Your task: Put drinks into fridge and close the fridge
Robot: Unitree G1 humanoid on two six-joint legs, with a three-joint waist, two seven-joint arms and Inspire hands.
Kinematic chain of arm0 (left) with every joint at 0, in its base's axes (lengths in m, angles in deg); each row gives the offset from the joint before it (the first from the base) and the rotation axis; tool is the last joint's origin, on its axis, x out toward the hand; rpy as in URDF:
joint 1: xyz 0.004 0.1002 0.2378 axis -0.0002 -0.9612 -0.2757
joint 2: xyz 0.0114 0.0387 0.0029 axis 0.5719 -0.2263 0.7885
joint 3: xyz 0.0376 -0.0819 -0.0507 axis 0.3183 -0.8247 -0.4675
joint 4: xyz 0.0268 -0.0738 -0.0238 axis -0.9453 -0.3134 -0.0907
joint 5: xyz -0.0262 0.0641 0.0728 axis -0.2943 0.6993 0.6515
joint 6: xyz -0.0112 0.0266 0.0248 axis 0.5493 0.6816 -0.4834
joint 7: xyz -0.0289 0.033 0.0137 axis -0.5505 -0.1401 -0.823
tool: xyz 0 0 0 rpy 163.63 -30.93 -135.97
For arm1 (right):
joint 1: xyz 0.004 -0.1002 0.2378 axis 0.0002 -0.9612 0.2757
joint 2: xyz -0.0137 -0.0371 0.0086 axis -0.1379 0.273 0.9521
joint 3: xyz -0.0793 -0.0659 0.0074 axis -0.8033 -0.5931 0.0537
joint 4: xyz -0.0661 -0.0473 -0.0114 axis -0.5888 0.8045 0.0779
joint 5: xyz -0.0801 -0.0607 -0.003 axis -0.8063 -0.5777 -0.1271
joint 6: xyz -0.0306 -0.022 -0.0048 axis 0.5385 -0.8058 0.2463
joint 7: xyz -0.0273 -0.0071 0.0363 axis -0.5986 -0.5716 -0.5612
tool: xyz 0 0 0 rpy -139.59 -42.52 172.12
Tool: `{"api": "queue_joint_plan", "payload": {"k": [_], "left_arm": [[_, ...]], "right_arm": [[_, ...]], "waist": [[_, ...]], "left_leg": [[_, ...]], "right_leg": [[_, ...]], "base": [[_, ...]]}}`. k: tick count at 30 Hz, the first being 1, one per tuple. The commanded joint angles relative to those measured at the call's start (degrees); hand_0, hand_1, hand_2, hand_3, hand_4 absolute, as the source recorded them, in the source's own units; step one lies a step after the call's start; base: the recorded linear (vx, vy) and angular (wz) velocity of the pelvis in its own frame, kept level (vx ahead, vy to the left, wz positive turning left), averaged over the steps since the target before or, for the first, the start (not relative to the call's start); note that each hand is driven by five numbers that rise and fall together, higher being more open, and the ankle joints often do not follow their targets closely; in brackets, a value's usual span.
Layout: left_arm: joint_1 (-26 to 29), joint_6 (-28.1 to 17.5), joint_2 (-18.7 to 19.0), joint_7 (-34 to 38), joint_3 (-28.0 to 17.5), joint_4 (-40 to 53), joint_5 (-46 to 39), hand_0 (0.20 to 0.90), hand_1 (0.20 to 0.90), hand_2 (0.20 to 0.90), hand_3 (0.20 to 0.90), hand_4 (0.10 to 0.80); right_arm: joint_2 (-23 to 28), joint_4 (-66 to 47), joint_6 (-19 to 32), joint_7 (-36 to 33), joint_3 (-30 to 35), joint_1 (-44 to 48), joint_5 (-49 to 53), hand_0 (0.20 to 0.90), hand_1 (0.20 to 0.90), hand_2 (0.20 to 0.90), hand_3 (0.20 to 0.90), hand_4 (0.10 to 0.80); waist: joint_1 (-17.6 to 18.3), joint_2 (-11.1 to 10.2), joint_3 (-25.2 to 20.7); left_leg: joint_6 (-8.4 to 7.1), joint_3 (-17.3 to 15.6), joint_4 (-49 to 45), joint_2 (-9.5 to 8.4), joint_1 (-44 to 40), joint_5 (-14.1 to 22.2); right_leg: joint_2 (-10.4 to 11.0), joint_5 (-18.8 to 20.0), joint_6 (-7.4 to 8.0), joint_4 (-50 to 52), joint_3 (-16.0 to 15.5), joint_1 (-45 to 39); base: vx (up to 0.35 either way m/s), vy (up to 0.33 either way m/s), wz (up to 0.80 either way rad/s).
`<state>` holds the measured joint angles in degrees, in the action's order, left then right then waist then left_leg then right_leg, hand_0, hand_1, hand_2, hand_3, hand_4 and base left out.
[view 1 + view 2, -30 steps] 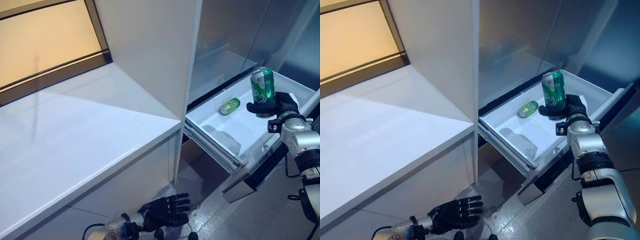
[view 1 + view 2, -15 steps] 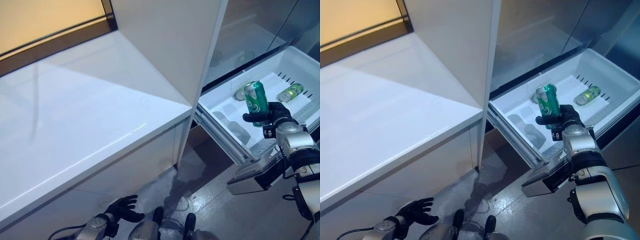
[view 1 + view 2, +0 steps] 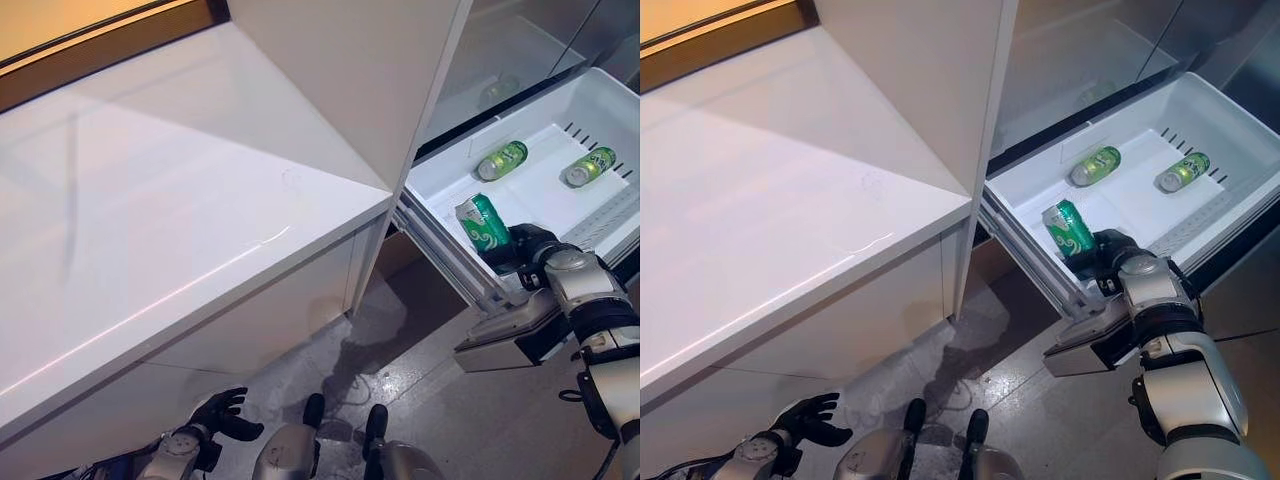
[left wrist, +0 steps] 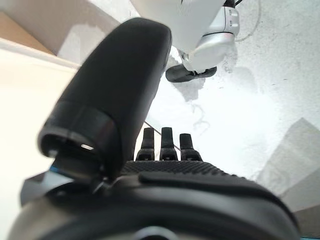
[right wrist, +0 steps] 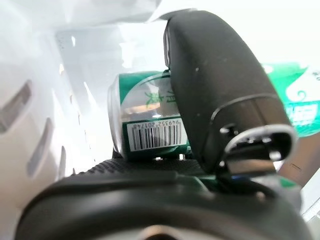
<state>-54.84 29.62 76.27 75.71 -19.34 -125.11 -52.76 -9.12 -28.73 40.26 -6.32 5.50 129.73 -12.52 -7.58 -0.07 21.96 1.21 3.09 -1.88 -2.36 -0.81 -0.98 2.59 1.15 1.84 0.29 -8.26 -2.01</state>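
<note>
My right hand (image 3: pixel 530 250) is shut on a green drink can (image 3: pixel 485 228), also green drink can (image 3: pixel 1070 229), tilted over the near left part of the open white fridge drawer (image 3: pixel 440 180). In the right wrist view the thumb (image 5: pixel 215 90) lies across the can (image 5: pixel 145 125). Two more green cans (image 3: pixel 501 160) (image 3: pixel 587 166) lie on their sides further back in the drawer. My left hand (image 3: pixel 222 412) hangs low near the floor with relaxed fingers, holding nothing; its wrist view shows the thumb (image 4: pixel 120 90) over bare floor.
A white counter (image 3: pixel 150 210) fills the left, with a tall white cabinet panel (image 3: pixel 350 60) between it and the fridge. The drawer's silver-grey metal front (image 3: pixel 505 335) juts out below my right arm. Grey floor (image 3: pixel 440 420) lies beneath.
The camera has shifted and looks further down. My right hand has lowered and tilted the can toward the drawer's near left part. The left hand has lowered and moved to the left.
</note>
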Motion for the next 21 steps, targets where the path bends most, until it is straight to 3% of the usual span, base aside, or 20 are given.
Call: {"api": "queue_joint_plan", "payload": {"k": [1,2,3,5,6,15,21], "left_arm": [[-2.8,-3.2,1.7,-1.2,1.7,2.2,3.2,0.9,0.9,0.9,0.9,0.8],[-2.6,-3.1,1.7,-1.1,1.8,1.9,3.5,0.9,0.9,0.9,0.9,0.8],[-2.4,-3.2,1.8,-1.2,1.8,1.6,3.8,0.9,0.9,0.9,0.9,0.8],[-1.9,-2.5,2.0,-0.9,1.9,1.2,4.5,0.9,0.9,0.9,0.9,0.8],[-1.8,-2.3,2.0,-0.7,1.8,0.9,4.7,0.9,0.9,0.9,0.9,0.8],[-4.2,-1.6,1.8,1.0,0.2,-4.1,7.9,0.9,0.9,0.9,0.9,0.8],[-4.5,-0.8,1.1,-0.4,-1.1,-3.8,8.8,0.9,0.9,0.9,0.9,0.8]], "right_arm": [[7.8,-0.9,1.5,5.5,-1.8,-0.3,-3.0,0.3,0.3,0.3,0.2,0.1],[7.3,-1.0,1.7,6.4,-1.7,-1.0,-3.6,0.3,0.3,0.3,0.2,0.1],[6.9,-0.9,1.9,7.1,-1.7,-1.5,-4.0,0.396,0.396,0.396,0.313,0.213],[5.7,-1.6,1.7,7.6,-1.7,-2.8,-4.6,0.679,0.679,0.679,0.642,0.542],[5.1,-1.9,1.6,7.3,-1.8,-3.2,-4.5,0.9,0.9,0.9,0.9,0.8],[0.6,-10.9,-0.2,4.5,-1.2,-9.5,-2.0,0.9,0.9,0.9,0.9,0.8],[-2.4,-15.6,-2.1,3.7,-1.8,-12.3,-3.2,0.9,0.9,0.9,0.9,0.8]], "waist": [[1.5,-1.3,-6.9],[1.7,-1.5,-7.1],[1.8,-1.6,-7.3],[2.1,-1.9,-7.7],[2.1,-2.0,-8.1],[3.3,-4.2,-13.1],[4.0,-4.6,-15.3]], "left_leg": [[1.58,-3.8,-4.7,-0.6,2.6,5.1],[1.62,-3.9,-4.5,-0.49,2.4,5.1],[1.64,-4.1,-4.3,-0.39,2.3,5.2],[1.6,-4.3,-3.9,-0.2,1.9,5.2],[1.55,-4.3,-3.6,-0.14,1.8,5.3],[0.82,-6.0,-0.9,-0.19,0.2,5.3],[0.57,-6.5,0.4,0.34,-2.2,6.0]], "right_leg": [[-2.3,-5.6,0.88,10.1,2.2,4.8],[-2.4,-5.4,1.09,10.0,2.4,4.8],[-2.4,-5.2,1.31,9.8,2.6,4.8],[-2.6,-4.9,1.67,9.3,3.2,4.7],[-2.7,-4.8,1.77,9.0,3.4,4.6],[-3.5,-3.9,2.43,5.1,4.8,3.8],[-3.8,-4.3,2.68,4.6,5.5,2.4]], "base": [[-0.003,-0.048,-0.12],[0.001,-0.056,-0.12],[0.0,-0.063,-0.1],[-0.004,-0.075,-0.06],[0.002,-0.067,-0.05],[0.045,-0.068,-0.11],[0.073,-0.023,-0.13]]}}
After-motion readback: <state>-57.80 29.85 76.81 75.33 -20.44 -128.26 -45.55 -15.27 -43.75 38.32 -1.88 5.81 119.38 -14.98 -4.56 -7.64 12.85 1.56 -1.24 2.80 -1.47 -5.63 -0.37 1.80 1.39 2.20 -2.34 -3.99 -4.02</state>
